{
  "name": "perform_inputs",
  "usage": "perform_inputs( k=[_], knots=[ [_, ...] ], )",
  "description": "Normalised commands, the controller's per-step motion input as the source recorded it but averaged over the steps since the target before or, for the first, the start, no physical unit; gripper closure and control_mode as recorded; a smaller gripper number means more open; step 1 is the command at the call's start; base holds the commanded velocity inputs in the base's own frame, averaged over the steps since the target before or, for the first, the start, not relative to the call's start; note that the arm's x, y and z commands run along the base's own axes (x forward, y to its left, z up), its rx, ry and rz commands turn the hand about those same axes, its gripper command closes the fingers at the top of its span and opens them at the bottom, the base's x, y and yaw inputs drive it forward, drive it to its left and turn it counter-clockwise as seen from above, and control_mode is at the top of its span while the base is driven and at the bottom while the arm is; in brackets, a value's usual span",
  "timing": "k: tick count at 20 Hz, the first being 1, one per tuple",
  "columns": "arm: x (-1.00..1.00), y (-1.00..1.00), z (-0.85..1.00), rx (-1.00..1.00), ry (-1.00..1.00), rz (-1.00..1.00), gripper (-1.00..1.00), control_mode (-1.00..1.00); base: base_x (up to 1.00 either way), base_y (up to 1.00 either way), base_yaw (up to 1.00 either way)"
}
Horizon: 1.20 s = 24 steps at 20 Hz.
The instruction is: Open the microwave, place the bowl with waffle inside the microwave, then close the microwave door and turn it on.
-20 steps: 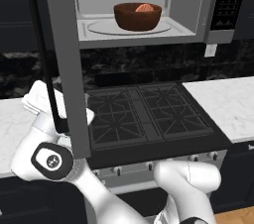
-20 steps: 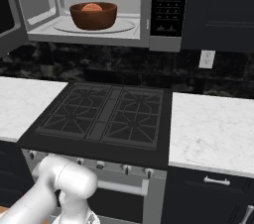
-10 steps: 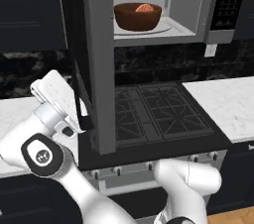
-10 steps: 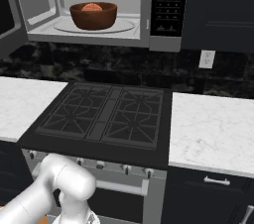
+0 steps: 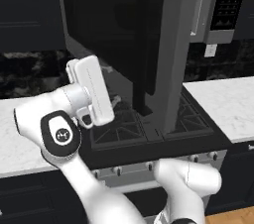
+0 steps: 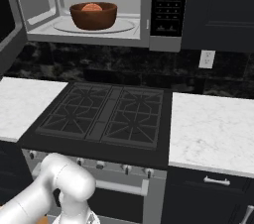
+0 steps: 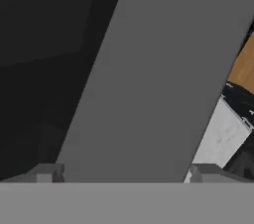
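The reddish-brown bowl stands on the round turntable inside the microwave, and the orange-tan waffle lies in it. The microwave door is partly swung in; its black bar handle faces the left base camera, and the door hides the cavity there. My white hand is low, left of the door's outer face. In the hand view my gripper is open, fingertips wide apart, right up against the door's grey frame and dark glass. Nothing is held.
The black button panel is on the microwave's right. Below it lies the black stove, with white marble counters on both sides. A wall outlet sits on the dark backsplash. The door's edge reaches into the right base view at far left.
The door has swung further toward the microwave and now covers the bowl in the left base view. My hand has moved right and up, close behind it.
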Motion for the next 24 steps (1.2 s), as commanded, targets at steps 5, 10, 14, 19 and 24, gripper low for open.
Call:
perform_inputs(
  k=[5,10,14,19,24],
  knots=[
    [0.15,-0.79,-0.01,0.36,-0.22,0.06,-1.00,-1.00,0.00,0.00,0.00],
    [0.20,-0.82,0.00,0.33,-0.26,0.10,-1.00,-1.00,0.00,0.00,0.00],
    [0.24,-0.85,-0.02,0.33,-0.30,0.13,-1.00,-1.00,0.00,0.00,0.00],
    [0.36,-0.72,-0.01,0.30,-0.32,0.17,-1.00,-1.00,0.00,0.00,0.00],
    [0.59,-0.26,0.00,0.21,-0.24,0.17,-1.00,-1.00,0.00,0.00,0.00]
  ],
)
